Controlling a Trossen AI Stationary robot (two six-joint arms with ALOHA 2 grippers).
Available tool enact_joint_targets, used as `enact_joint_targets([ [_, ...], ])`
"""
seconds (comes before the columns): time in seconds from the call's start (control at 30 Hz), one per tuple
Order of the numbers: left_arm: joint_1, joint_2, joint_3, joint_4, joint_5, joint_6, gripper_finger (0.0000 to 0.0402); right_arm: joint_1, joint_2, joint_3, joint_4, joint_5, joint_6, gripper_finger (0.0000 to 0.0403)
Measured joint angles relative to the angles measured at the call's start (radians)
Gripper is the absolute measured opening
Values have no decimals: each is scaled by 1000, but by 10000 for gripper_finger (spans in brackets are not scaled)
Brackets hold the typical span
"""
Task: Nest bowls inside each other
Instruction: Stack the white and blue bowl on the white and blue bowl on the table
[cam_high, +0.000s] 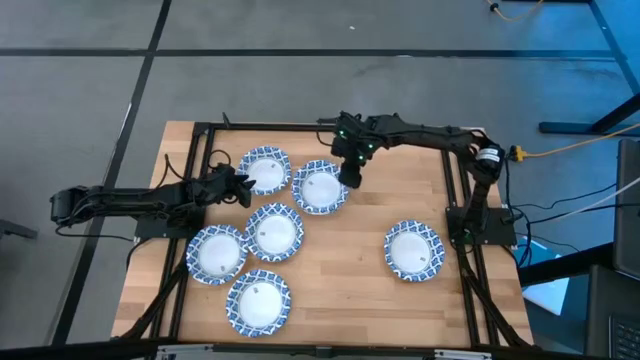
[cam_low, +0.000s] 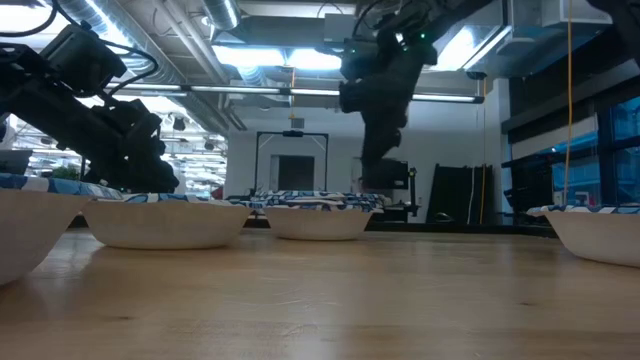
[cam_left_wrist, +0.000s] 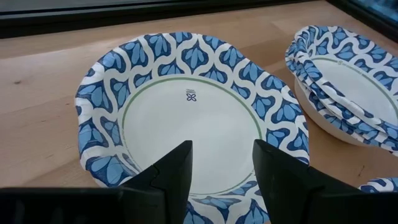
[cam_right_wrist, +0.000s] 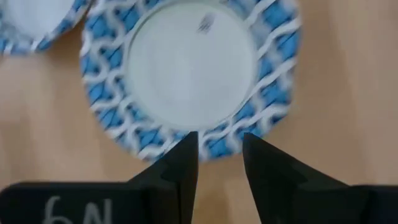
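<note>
Six blue-and-white patterned bowls or stacks of bowls stand on their bases on the wooden table (cam_high: 350, 290). My left gripper (cam_high: 245, 184) is open at the left rim of the far-left bowl (cam_high: 264, 170). In the left wrist view its fingers (cam_left_wrist: 221, 165) stand over that bowl's near rim (cam_left_wrist: 186, 118). My right gripper (cam_high: 350, 178) is open and points down over the right rim of a stack of nested bowls (cam_high: 320, 187). This stack also shows in the right wrist view (cam_right_wrist: 186, 68) and in the left wrist view (cam_left_wrist: 348, 81). I see neither gripper touching a bowl.
Other bowls stand at the middle (cam_high: 274, 231), left (cam_high: 216, 253), near left (cam_high: 258, 302) and right (cam_high: 413, 250) of the table. Bare wood lies between the middle and right bowls. A black frame (cam_high: 455, 180) borders the table.
</note>
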Motion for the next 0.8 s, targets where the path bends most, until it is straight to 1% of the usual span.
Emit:
enact_joint_targets([
  [0.2, 0, 0, 0, -2, 0, 1, 163, 43, -35, 0, -141, -8, -38, 127],
  [0.47, 0, 0, 0, -13, 0, 27, 163, 106, -126, -13, -172, -14, -61, 127],
  [0.57, 0, 0, 0, -13, 1, 27, 163, 110, -205, -106, -136, -12, -37, 127],
  [0.73, 0, 0, 0, -12, 1, 27, 163, 109, -403, -366, 23, -9, 77, 127],
  [0.8, 0, 0, 0, -9, 1, 27, 163, 122, -478, -447, 51, -8, 118, 127],
])
